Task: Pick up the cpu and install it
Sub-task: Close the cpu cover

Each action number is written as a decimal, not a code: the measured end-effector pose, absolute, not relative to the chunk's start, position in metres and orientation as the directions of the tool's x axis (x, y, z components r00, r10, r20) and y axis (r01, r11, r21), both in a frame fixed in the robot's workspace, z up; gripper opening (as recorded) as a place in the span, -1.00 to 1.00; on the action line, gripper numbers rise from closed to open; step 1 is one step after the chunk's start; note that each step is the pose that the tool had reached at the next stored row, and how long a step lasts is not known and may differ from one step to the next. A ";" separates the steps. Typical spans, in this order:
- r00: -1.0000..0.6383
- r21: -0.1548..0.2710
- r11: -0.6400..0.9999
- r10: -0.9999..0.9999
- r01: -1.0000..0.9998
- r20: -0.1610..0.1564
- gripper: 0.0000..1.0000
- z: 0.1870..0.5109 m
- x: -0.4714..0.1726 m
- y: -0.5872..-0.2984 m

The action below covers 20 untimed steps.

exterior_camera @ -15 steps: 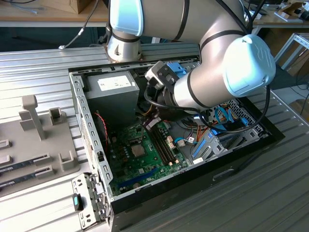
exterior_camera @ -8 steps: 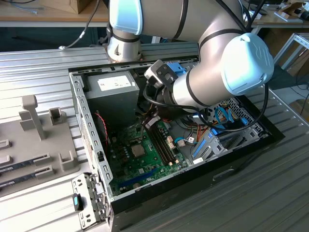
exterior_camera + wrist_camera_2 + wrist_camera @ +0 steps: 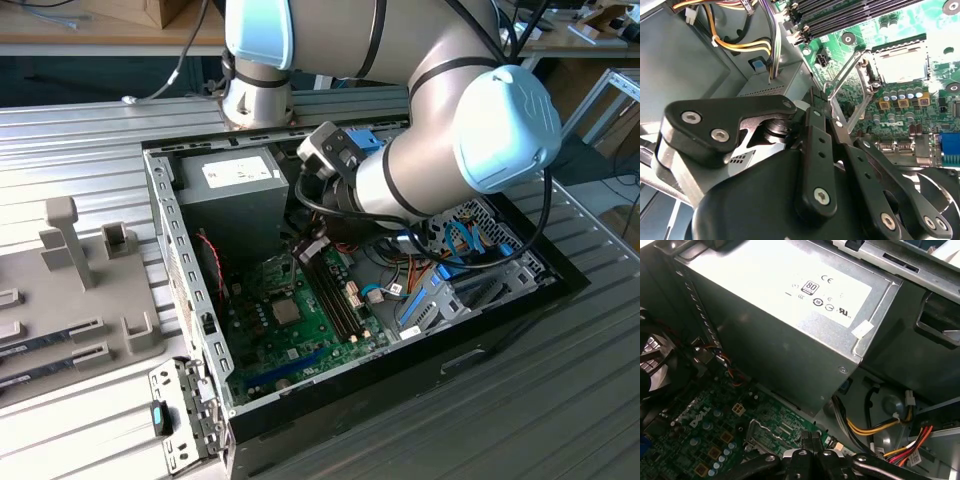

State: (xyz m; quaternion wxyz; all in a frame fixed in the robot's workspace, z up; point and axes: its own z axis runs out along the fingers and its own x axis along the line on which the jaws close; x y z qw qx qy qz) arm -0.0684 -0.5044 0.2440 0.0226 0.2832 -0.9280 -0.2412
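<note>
The gripper has matt black metal links with bright steel screw heads, seen in both wrist views. The power supply is dull grey sheet metal bearing a white paper label. The motherboard is glossy green laminate; its socket frame is shiny bare metal. The computer case has perforated, unpainted steel walls. The arm is smooth brushed silver metal with glossy pale-blue plastic caps. The table is ribbed, satin aluminium.

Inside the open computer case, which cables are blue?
The flat cables at the exterior view's right, beside the green motherboard; the thin wires by the grey power supply box are red and black.
</note>
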 end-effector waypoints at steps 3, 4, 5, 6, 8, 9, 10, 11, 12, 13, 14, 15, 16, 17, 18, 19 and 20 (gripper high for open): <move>-0.839 0.460 0.723 -0.536 -0.514 -0.094 -0.79 0.243 -0.068 -0.504; -0.839 0.460 0.723 -0.536 -0.514 -0.094 -0.79 0.242 -0.068 -0.504; -0.839 0.460 0.723 -0.536 -0.514 -0.094 -0.79 0.242 -0.068 -0.504; -0.839 0.460 0.723 -0.536 -0.514 -0.094 -0.79 0.242 -0.068 -0.504; -0.839 0.460 0.723 -0.536 -0.514 -0.094 -0.79 0.241 -0.068 -0.504; -0.839 0.460 0.723 -0.536 -0.514 -0.094 -0.79 0.241 -0.068 -0.504; -0.839 0.461 0.723 -0.536 -0.514 -0.094 -0.79 0.241 -0.068 -0.504; -0.839 0.461 0.723 -0.536 -0.515 -0.095 -0.79 0.241 -0.068 -0.504; -0.839 0.461 0.723 -0.536 -0.515 -0.095 -0.79 0.241 -0.068 -0.504; -0.839 0.461 0.723 -0.536 -0.514 -0.094 -0.79 0.241 -0.068 -0.503; -0.839 0.460 0.723 -0.536 -0.514 -0.094 -0.79 0.241 -0.068 -0.502; -0.839 0.461 0.723 -0.536 -0.515 -0.094 -0.79 0.241 -0.068 -0.501; -0.839 0.461 0.723 -0.536 -0.515 -0.095 -0.79 0.241 -0.068 -0.501; -0.839 0.461 0.723 -0.536 -0.514 -0.094 -0.79 0.241 -0.068 -0.501; -0.839 0.461 0.723 -0.536 -0.514 -0.094 -0.79 0.241 -0.068 -0.501; -0.839 0.460 0.723 -0.536 -0.514 -0.094 -0.79 0.241 -0.068 -0.501; -0.839 0.460 0.723 -0.536 -0.514 -0.094 -0.79 0.241 -0.067 -0.501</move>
